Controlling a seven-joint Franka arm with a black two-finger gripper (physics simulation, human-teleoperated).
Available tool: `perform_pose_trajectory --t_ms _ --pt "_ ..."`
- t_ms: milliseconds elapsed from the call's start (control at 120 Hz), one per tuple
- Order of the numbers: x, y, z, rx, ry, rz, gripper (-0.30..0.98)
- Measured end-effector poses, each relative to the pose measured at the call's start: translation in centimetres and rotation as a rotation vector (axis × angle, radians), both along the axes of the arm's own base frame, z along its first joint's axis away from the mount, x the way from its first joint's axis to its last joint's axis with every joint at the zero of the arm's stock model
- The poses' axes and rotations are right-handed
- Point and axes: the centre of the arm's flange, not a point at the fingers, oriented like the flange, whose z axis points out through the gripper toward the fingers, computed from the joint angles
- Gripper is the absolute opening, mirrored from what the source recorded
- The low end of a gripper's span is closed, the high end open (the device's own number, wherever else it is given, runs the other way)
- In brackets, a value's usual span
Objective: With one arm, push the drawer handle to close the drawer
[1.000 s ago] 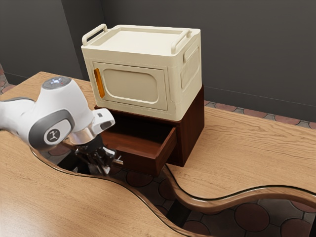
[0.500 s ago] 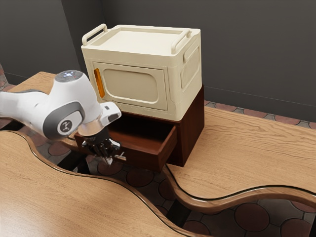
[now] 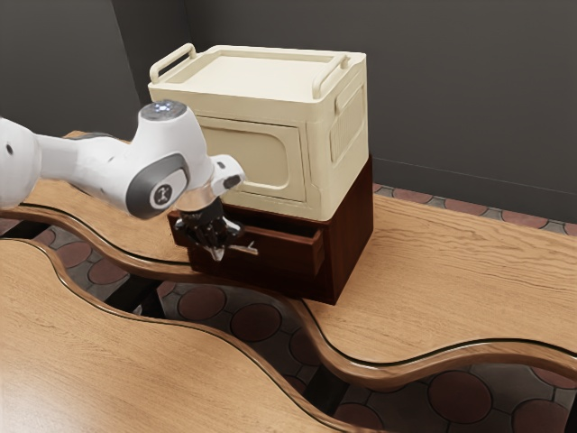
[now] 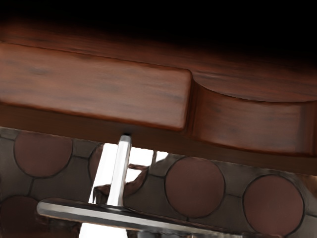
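Observation:
The black gripper is at the front of the dark red-brown drawer, by its thin metal handle. The drawer stands out a short way from the cabinet, with a narrow strip of its inside visible. In the wrist view, the top edge of the drawer front crosses below a black area. A silver handle bar runs near the lower edge, joined to the front by a post. How the fingers stand cannot be made out.
A cream box with two top handles sits on the cabinet. Wooden tabletop extends toward the exterior view's right. A curved gap in front of the cabinet shows the tiled floor; another wooden surface lies nearer the camera.
The drawer has slid well into the cabinet. My arm and gripper have moved with it, toward the cabinet and the exterior view's right, and now cover the cream box's orange handle.

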Motion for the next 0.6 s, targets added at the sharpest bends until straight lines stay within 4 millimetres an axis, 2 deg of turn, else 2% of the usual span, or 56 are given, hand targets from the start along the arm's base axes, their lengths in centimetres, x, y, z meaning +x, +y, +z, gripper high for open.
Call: perform_pose_trajectory --t_ms 133,225,417,450,500,567,600 --pt "2.2 -0.7 0.9 0.013 -0.030 -0.030 -0.10" --pt "2.9 -1.5 1.1 0.018 -0.038 -0.056 -0.10" --pt "4.4 -1.6 0.8 0.029 -0.045 -0.090 -0.10" --pt "3.1 -1.7 1.1 0.018 -0.039 -0.095 -0.10" --pt "-0.7 -2.7 3.3 -0.019 -0.047 -0.118 -0.03" --pt "-5.8 -4.8 8.3 -0.072 -0.079 -0.164 0.12" --pt "-6.7 -6.5 13.0 -0.084 -0.117 -0.199 0.19"
